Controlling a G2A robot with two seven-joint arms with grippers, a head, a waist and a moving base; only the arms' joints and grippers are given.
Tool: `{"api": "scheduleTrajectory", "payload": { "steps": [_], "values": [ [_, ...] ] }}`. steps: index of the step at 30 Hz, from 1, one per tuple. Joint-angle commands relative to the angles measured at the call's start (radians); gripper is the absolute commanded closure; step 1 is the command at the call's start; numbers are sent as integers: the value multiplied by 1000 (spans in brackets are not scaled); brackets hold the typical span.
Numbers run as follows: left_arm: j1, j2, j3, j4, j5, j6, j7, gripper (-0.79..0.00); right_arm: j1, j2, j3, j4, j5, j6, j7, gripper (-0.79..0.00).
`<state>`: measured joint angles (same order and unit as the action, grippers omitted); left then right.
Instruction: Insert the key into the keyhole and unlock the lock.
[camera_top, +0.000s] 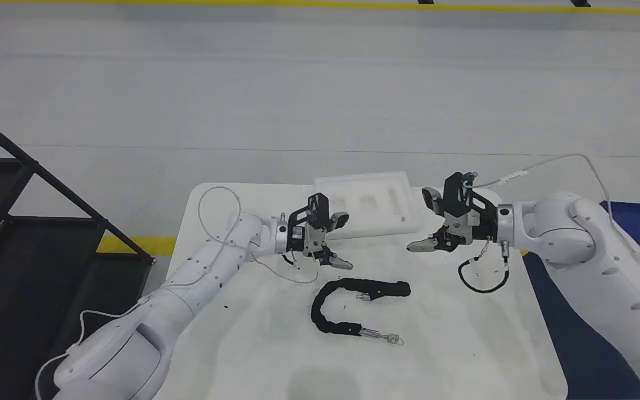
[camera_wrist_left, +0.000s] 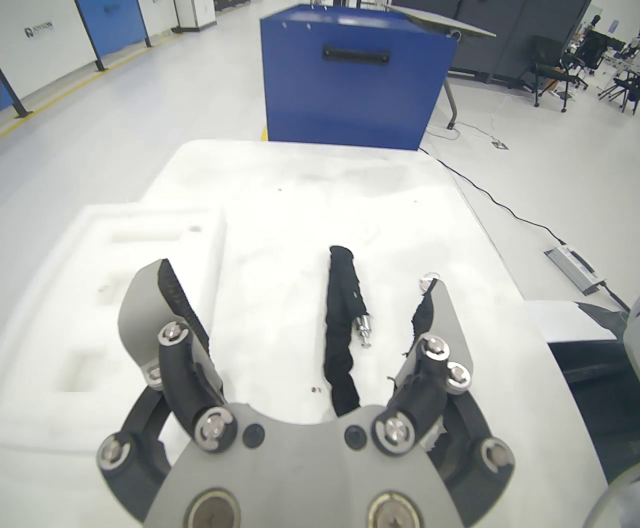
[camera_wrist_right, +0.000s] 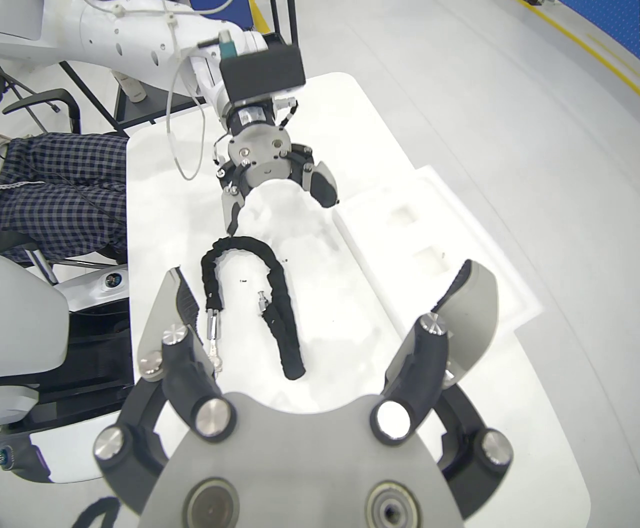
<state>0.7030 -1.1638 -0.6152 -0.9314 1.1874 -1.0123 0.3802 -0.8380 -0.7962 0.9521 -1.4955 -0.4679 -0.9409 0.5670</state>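
So, both arms are held out low over the bench (camera_top: 470, 345) from opposite sides, with the wrists turned inward so that the two sets of jaws are pointed at each other across the middle. The left arm (camera_top: 220, 255) is stretched in from one side, and its jaws are spread wide with nothing gripped. The right arm (camera_top: 550, 225) is brought in from the other side, and its jaws are splayed wide too, nothing held. A clear gap is left between the two.

The lock (camera_top: 380, 290), a cable in a black fabric sleeve, is laid flat on the bench in a U shape, a bit nearer the robot than both sets of jaws. Its bend is found near the left jaws, though contact can't be made out. A bare metal pin (camera_wrist_right: 261, 300) is seen beside one leg of the cable. The key (camera_top: 392, 340) is laid at the metal tip of the other leg, on the side nearest the robot; whether it's actually seated in the keyhole can't be told.

A white foam tray (camera_top: 370, 200) with moulded pockets is parked on the far part of the bench, behind both sets of jaws. A blue cabinet (camera_wrist_left: 350, 85) is stood on the floor past the bench's end.
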Motion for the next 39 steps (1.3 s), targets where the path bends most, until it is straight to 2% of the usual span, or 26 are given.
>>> {"api": "scheduleTrajectory", "payload": {
  "steps": [1,3,8,18,24,36,39],
  "values": [
    [-47,-2,26,32,-55,0,16,-785,27,-10,-11,38,-20,-32,-33,-785],
    [-108,-2,56,72,-92,0,10,-785,58,-23,-27,85,-48,-67,-66,-785],
    [-247,-4,146,143,-188,0,-26,-785,147,-53,-92,175,-89,-71,-140,-785],
    [-460,22,332,176,-378,0,-85,-785,347,-79,-229,304,-17,-71,-203,-785],
    [-529,66,442,117,-538,0,-69,-785,437,-71,-317,320,59,-71,-196,-785],
    [-561,182,445,-18,-695,0,-222,-785,535,-22,-416,314,188,-71,-141,-785],
    [-562,186,445,-24,-696,0,-234,-785,535,-21,-417,313,189,-71,-141,-785]
  ]
}}
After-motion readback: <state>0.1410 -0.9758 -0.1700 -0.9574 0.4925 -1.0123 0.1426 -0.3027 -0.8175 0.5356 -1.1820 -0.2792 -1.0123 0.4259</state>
